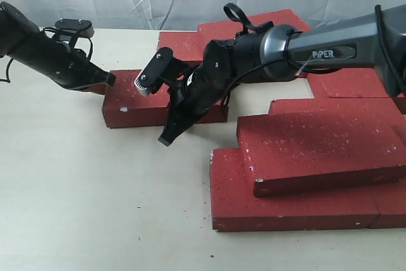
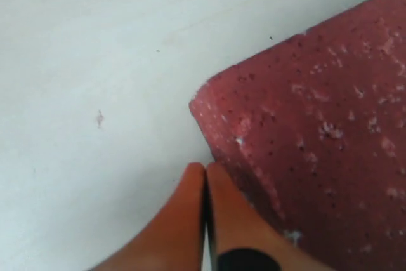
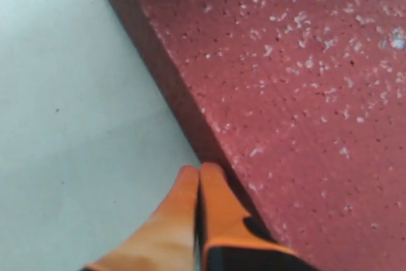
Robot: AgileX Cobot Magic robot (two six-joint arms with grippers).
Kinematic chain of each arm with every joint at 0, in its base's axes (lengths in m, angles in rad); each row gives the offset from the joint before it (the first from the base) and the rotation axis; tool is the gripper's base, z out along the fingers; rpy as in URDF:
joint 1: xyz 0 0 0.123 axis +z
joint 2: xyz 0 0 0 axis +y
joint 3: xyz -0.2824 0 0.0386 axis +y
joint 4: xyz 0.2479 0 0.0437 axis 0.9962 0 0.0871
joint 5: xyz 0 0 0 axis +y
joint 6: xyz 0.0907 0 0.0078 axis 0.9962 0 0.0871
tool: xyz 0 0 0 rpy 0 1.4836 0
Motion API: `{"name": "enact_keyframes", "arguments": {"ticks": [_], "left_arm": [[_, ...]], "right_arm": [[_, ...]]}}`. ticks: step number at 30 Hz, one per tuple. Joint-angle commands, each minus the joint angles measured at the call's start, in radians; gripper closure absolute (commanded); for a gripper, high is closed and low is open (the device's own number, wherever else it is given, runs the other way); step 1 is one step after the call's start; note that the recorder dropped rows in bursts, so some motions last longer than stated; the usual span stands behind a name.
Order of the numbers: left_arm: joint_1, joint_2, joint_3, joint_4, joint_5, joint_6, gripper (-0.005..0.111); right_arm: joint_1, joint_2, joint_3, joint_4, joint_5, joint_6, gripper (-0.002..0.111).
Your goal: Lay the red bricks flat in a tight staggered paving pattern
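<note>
While both arms crowd around one loose brick (image 1: pixel 134 96), the left claw (image 1: pixel 110 80) sits at its left end, orange fingers (image 2: pixel 184 220) pressed together with nothing between them, tips right at the brick's corner where it meets the pale table (image 1: pixel 95 195). Over to the right claw (image 1: pixel 167 138): it reaches across the middle, also closed tight and empty, its tips down at table level against the brick's long near edge. That brick lies flat, speckled face up, alone at left centre. Behind it runs a back row of red bricks (image 1: pixel 254 30), though the right arm covers the gap, so I cannot tell whether they touch. On the right side, more bricks lie packed together, only a narrow gap from the loose one. One slab (image 1: pixel 317 150) rests on top of the lower bricks (image 1: pixel 279 211) at front right, its near corner chipped pale. Both wrist views show the same thing: closed fingertips beside a red edge, bare table alongside.
</note>
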Motion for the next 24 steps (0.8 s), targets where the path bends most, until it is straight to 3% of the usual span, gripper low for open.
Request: {"name": "enact_keyframes", "arguments": {"ticks": [1, 11, 20, 24], "left_arm": [[-0.015, 0.006, -0.002, -0.021, -0.037, 0.008, 0.107], [-0.021, 0.021, -0.002, -0.056, -0.136, 0.008, 0.107], [-0.008, -0.044, -0.002, 0.021, 0.037, -0.019, 0.107], [-0.010, -0.019, -0.002, 0.054, 0.016, -0.019, 0.107]], "right_arm": [[-0.005, 0.014, 0.000, -0.034, -0.045, 0.002, 0.109], [-0.017, 0.002, 0.000, -0.022, -0.054, 0.027, 0.109], [-0.017, 0.001, 0.000, 0.028, -0.092, 0.027, 0.109], [-0.017, -0.005, 0.000, 0.028, -0.029, 0.051, 0.109]]}}
